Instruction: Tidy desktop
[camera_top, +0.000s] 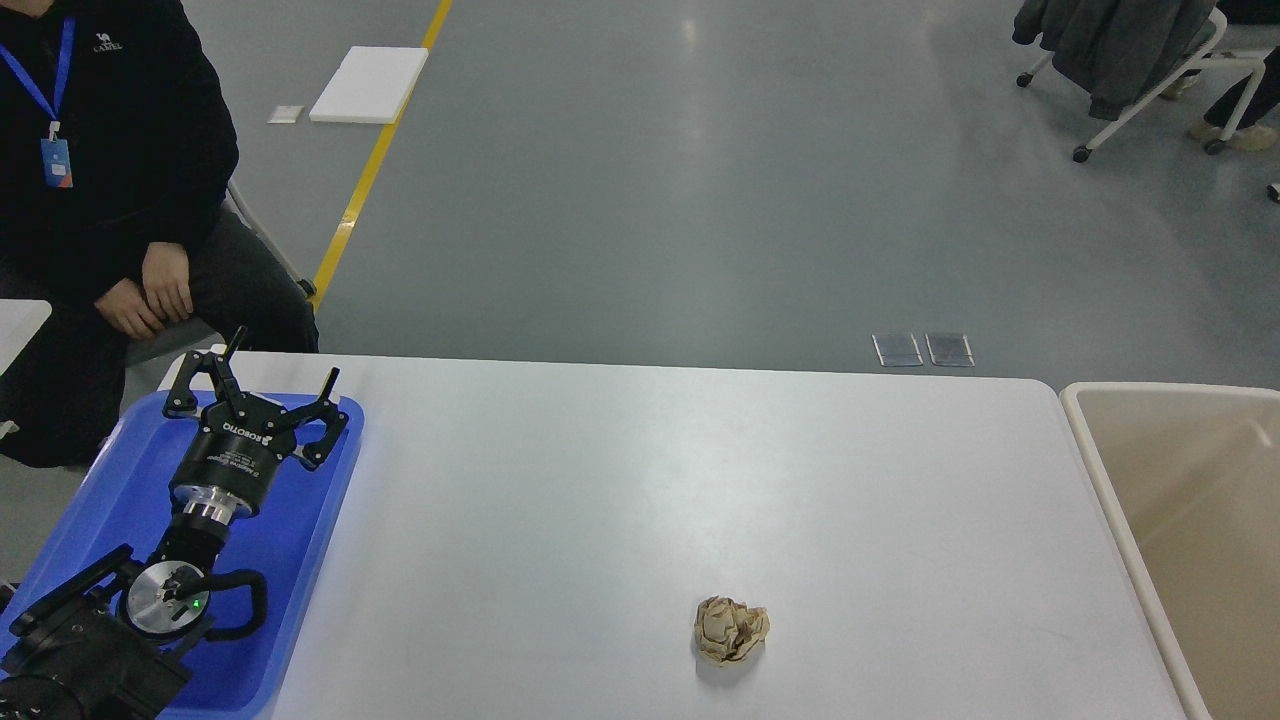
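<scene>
The desktop is seen filling the lower centre of the view. A crumpled brown paper ball is lying on it at approx. 5 o'clock from the centre, well apart from other things. A blue tray is placed on the desktop's left edge, at 9 o'clock. The left gripper is held above the tray w/ fingers spread, nothing grasped. A beige bin is seen at 3 o'clock, just beside the desktop. The right gripper is not seen.

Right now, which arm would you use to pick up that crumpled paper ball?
Probably left: its gripper is the only one in view, open over the blue tray. The paper ball lies nearer the bin.
</scene>
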